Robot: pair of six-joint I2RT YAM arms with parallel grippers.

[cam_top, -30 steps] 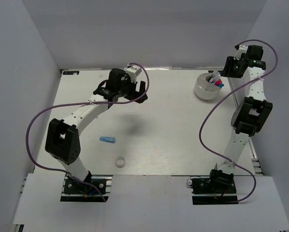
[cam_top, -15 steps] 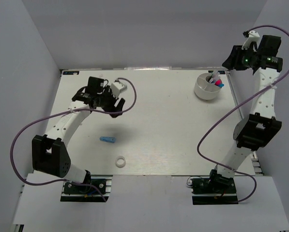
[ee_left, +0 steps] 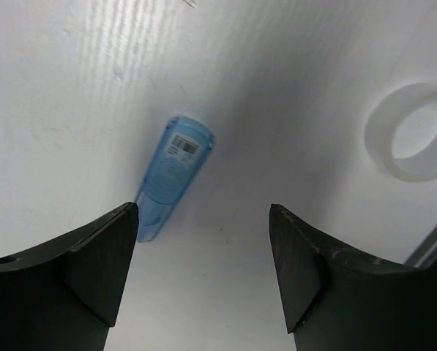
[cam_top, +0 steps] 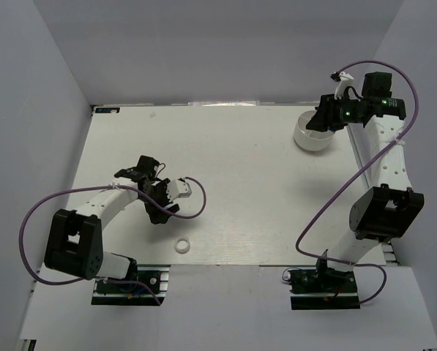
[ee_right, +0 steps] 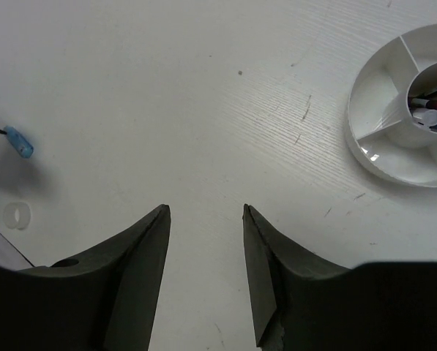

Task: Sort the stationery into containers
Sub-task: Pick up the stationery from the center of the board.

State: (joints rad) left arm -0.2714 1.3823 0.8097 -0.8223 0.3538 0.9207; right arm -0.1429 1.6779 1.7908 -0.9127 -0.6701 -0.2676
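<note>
Left gripper hangs right over the short light-blue plastic tube, jaws wide apart and empty!
The tube lies flat on the white table, off-centre, its near end by the left-hand finger in the wrist view. Its long axis runs roughly across the closing line, so a small sideways shift looks needed. The right gripper, half-open and holding nothing, hovers far off by the round white divided dish.

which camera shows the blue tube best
Left wrist: the tube lies close up on the table, its label visible, just ahead of the open left gripper. The right wrist view shows it only as a tiny shape at the far left edge. In the top view the gripper covers it.
</note>
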